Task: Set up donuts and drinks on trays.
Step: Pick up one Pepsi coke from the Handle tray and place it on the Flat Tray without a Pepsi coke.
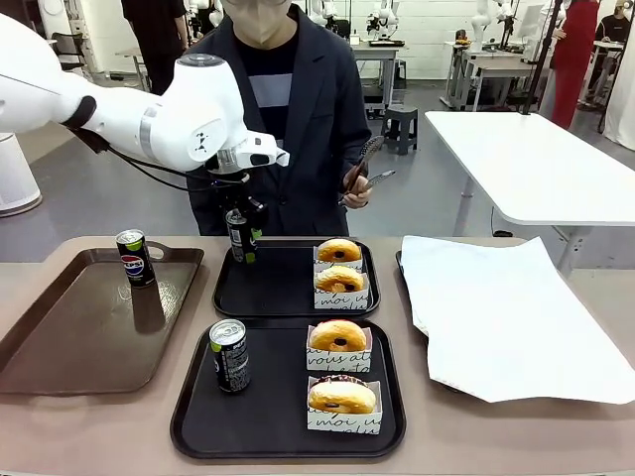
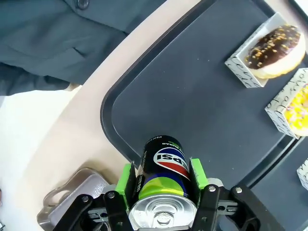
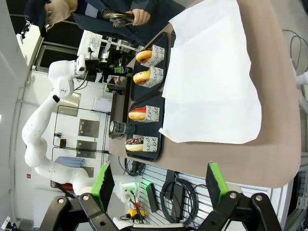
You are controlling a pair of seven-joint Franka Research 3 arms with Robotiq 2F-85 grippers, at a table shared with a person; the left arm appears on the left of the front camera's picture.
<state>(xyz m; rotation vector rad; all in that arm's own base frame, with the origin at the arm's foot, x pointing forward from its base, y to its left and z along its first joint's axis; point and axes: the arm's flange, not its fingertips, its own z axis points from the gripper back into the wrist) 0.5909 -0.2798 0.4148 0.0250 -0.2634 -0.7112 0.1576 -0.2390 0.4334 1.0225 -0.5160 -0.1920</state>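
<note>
My left gripper (image 1: 241, 241) is shut on a slim black can with green marks (image 1: 240, 236), held upright at the far left corner of the far black tray (image 1: 283, 293). I cannot tell whether the can touches the tray. In the left wrist view the green pads (image 2: 126, 179) clamp the can (image 2: 163, 166) over the tray (image 2: 202, 106). Two donuts (image 1: 339, 251) (image 1: 340, 280) in white holders sit on that tray's right side. The near black tray (image 1: 278, 421) holds a second can (image 1: 229, 355) and two donuts (image 1: 338, 337) (image 1: 341, 398). My right gripper (image 3: 160, 187) hangs open off the table's end.
A brown glossy tray (image 1: 79, 337) at the left carries a blue-logo Pepsi can (image 1: 134, 257). A large white paper sheet (image 1: 496, 307) covers the table's right side. The person at the far side holds tongs (image 1: 362, 169) in one hand.
</note>
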